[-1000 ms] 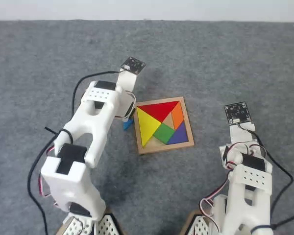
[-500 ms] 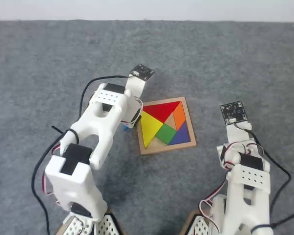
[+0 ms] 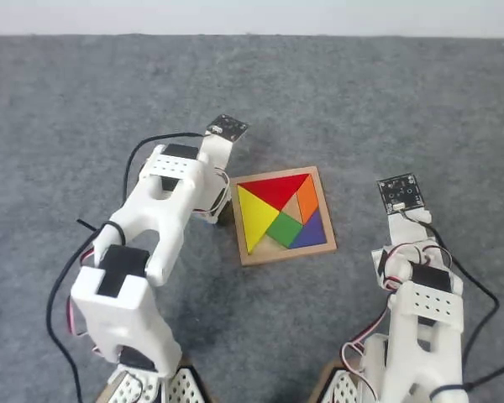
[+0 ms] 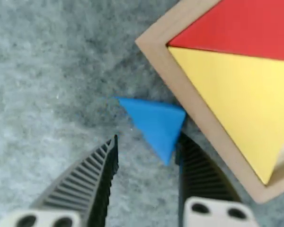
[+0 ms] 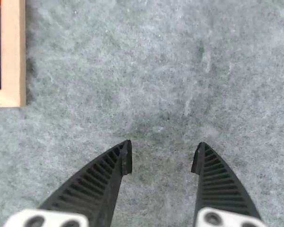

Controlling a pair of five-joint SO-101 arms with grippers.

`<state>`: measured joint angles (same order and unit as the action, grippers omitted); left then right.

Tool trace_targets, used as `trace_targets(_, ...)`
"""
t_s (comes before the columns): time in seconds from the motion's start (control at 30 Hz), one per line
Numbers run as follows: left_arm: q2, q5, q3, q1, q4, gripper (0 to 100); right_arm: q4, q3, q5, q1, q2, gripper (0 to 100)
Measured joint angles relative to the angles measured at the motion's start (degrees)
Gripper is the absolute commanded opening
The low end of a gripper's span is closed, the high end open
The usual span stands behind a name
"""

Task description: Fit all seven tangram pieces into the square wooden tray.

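Grey carpet (image 3: 386, 92) covers the whole table. The left arm (image 3: 164, 210) bends down at one side of the square wooden tray (image 3: 281, 253). The tray holds coloured pieces around a wood-coloured gap (image 3: 290, 206). The right gripper (image 5: 162, 158) hangs over bare carpet, fingers spread and holding nothing. The blue triangle (image 4: 154, 120) lies on the carpet, just beside the tray rim, between the spread fingers of the left gripper (image 4: 146, 142). The step in hand seems to be grasping this piece. Next the fingers must close on it, lift it over the rim and turn it to match the gap.
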<state>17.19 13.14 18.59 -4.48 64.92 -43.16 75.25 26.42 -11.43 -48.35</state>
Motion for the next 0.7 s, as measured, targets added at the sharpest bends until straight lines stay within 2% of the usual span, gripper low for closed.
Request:
trace_targets(0.17, 0.00, 0.18, 0.00, -0.09, 0.09, 16, 0.00, 0.00, 0.00, 0.00, 0.00, 22.6)
trace_targets(0.53, 0.00, 0.18, -1.58, -0.18, -1.23, 17, 0.00, 0.00, 0.00, 0.00, 0.00, 22.6)
trace_targets(0.7, 0.09, 0.26, -2.99, -2.73, -1.23, 17, 0.00, 0.00, 0.00, 0.00, 0.00, 22.6)
